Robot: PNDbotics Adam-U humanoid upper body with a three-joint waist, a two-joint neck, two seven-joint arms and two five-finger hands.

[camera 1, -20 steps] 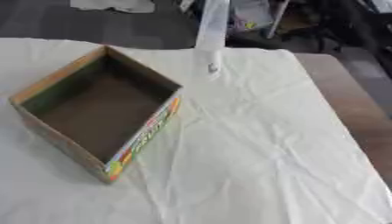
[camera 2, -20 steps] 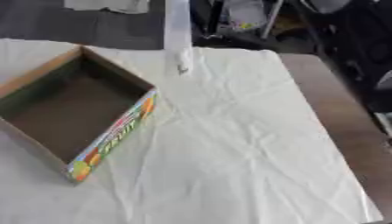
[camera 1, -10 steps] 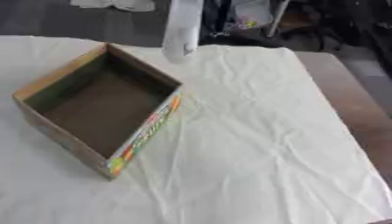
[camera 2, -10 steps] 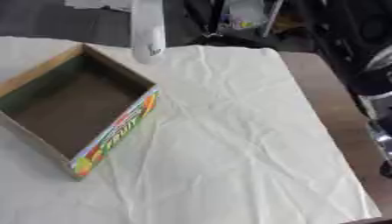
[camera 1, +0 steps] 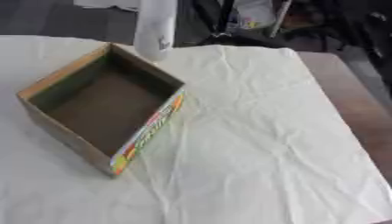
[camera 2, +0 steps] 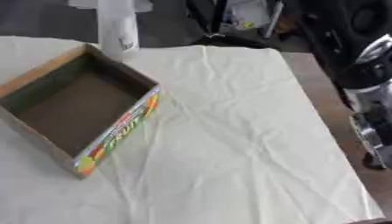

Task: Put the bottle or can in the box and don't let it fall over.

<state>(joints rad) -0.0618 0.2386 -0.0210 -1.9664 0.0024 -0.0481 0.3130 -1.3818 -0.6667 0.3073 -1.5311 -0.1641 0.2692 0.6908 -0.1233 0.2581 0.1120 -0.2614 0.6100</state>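
Our tall white plastic bottle hangs at the upper left of the frame, over the far corner of the open brown cardboard box. It looks light, smooth and top-heavy; we'd grip mid-body. One hand is visible at the right edge of the right eye view.

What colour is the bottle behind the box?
White, with a small dark mark near its base; the bottle shows best in the left eye view.

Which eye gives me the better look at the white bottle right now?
The left eye view: the white bottle shows further in from the picture's edge, upright, beside the far corner of the box. The right eye view shows the same bottle nearer its left side, no extra detail.
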